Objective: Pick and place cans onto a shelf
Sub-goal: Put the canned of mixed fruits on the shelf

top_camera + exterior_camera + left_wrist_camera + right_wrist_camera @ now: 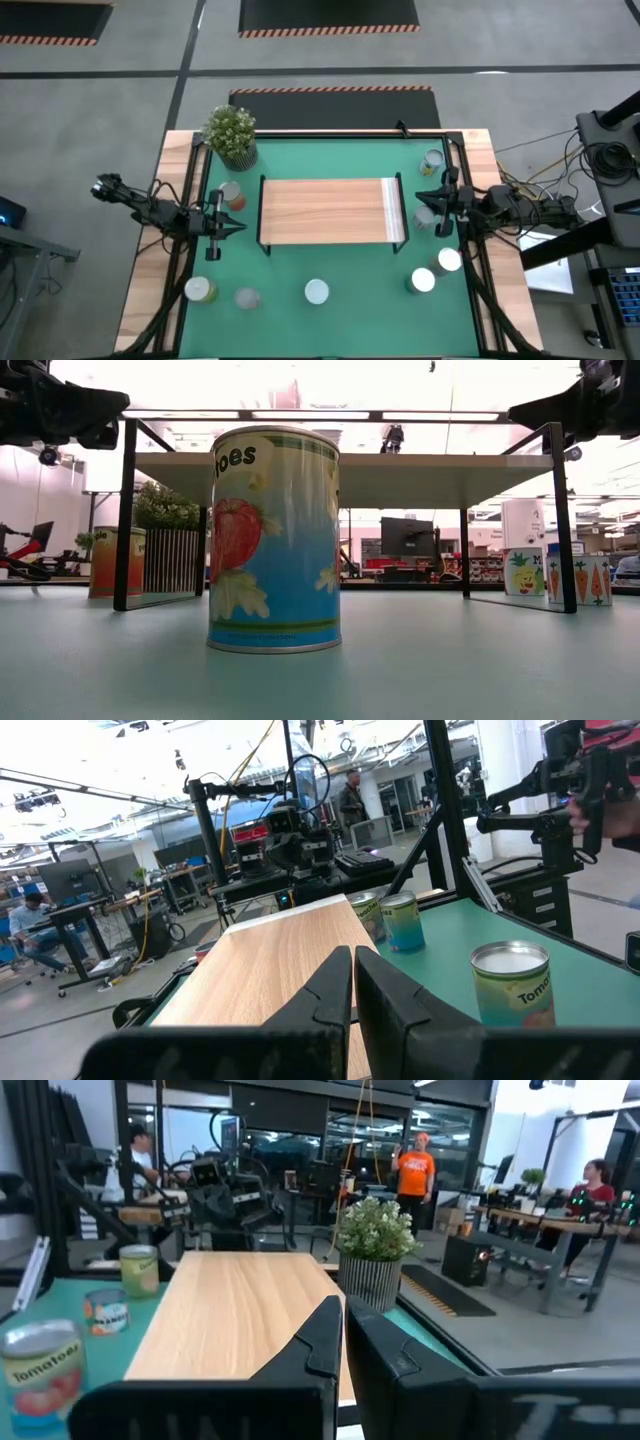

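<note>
The shelf [330,210], a light-wood board on a thin black frame, stands mid-table on the green mat. Several cans stand upright on the mat around it: one with an orange label [231,196] by the shelf's left end, one [316,291] near the front edge, which fills the low view [275,540], and two [423,281] [449,261] at the front right. My left gripper [240,227] hovers shut off the shelf's left end, pointing at it [353,970]. Off the shelf's right end my right gripper [420,197] is shut too [340,1315]. Neither holds anything.
A leafy potted plant [232,135] stands at the far left corner. More cans sit at the far right [433,160], beside the right gripper [424,215] and at the front left [201,290]. Black rails [190,250] border the mat. People sit and stand in the room beyond [414,1170].
</note>
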Robot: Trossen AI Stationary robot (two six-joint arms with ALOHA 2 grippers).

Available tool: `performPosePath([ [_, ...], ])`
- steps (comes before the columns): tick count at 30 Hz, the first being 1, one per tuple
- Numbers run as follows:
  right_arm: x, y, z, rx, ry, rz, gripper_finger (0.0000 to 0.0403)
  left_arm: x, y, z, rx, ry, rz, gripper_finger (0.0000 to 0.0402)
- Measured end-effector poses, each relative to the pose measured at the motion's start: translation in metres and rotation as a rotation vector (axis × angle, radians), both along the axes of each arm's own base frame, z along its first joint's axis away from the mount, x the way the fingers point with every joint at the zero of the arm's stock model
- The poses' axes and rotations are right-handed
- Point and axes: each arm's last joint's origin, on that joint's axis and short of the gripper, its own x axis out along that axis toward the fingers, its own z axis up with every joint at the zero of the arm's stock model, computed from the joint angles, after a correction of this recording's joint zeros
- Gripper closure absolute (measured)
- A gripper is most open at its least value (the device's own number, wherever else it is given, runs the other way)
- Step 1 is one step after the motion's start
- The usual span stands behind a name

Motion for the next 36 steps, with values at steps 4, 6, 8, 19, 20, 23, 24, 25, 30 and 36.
performPosePath([
  [4,0.000,0.000,0.001,0.013,-0.014,-0.001,0.0394,0.000,0.000,0.000,0.000,0.000,0.000,0.0402],
  [6,0.000,0.000,0.001,0.015,-0.014,-0.002,0.0394,0.000,0.000,0.000,-0.002,-0.004,0.000,0.0402],
  [8,0.000,0.000,0.001,0.026,-0.016,0.000,0.0394,0.000,0.000,0.002,-0.009,-0.018,0.000,0.0402],
  [19,-0.001,0.000,0.009,0.167,-0.121,0.018,0.0394,-0.006,0.003,0.024,-0.465,-0.211,-0.094,0.0402],
  [20,-0.001,0.000,0.010,0.202,-0.140,0.023,0.0394,-0.006,0.003,0.025,-0.471,-0.222,-0.096,0.0402],
  [23,-0.002,0.000,0.014,0.246,-0.192,0.034,0.0394,-0.007,0.003,0.026,-0.478,-0.231,-0.099,0.0402],
  [24,-0.002,0.000,0.015,0.255,-0.207,0.037,0.0394,-0.007,0.003,0.026,-0.478,-0.230,-0.098,0.0402],
  [25,-0.002,0.000,0.017,0.265,-0.221,0.041,0.0394,-0.007,0.003,0.026,-0.479,-0.231,-0.098,0.0402],
  [30,0.000,0.000,0.024,0.269,-0.289,0.055,0.0394,-0.007,0.003,0.026,-0.480,-0.234,-0.098,0.0402],
  [36,0.005,0.000,0.036,0.189,-0.359,0.034,0.0394,-0.009,0.005,0.032,-0.507,-0.293,-0.106,0.0402],
])
